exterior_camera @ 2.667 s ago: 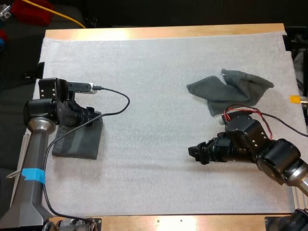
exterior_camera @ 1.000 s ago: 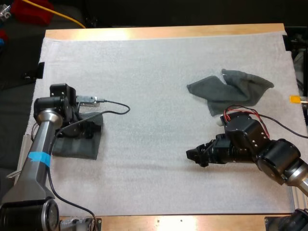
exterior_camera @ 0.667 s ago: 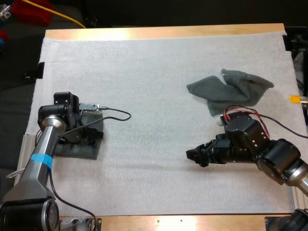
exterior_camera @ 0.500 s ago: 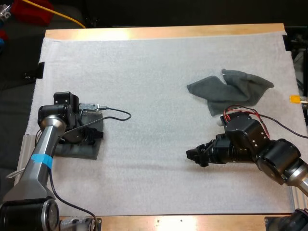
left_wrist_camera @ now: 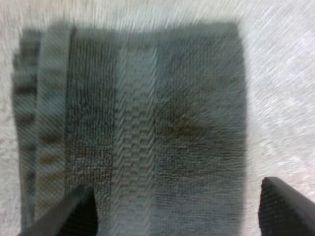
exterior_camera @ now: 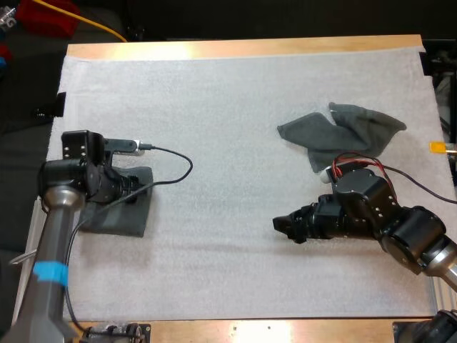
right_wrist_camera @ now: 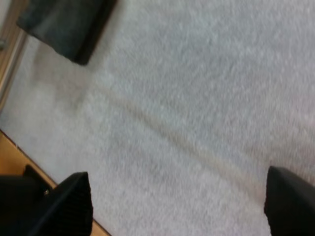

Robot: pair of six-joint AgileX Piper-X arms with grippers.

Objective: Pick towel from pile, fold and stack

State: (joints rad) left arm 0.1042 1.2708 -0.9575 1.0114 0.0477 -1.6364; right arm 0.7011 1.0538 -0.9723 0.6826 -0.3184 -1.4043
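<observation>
Left gripper sits over the folded towel stack at the near left of the white mat. Left wrist view: the two black fingers stand wide apart, so the left gripper is open and grips nothing. Folded towel stack lies flat right under it, dark grey-green, ribbed weave, layered edges showing along one side. One finger is above the cloth, the other is off its side edge over bare mat. Can't tell if the tips touch the cloth.

Right gripper is near right of centre, pointing left across the mat, high over bare mat. Right wrist view: its fingers are spread far apart with only mat between them, so the right gripper is open too and holds nothing. Folded towel stack shows far off in that view, next to the wooden table edge.

Crumpled towel lies on the right half of the mat, farther back than the right gripper, bunched with one flap sticking out left. It is apart from both grippers and well apart from the stack. Wooden table rim shows along the far side of the mat
</observation>
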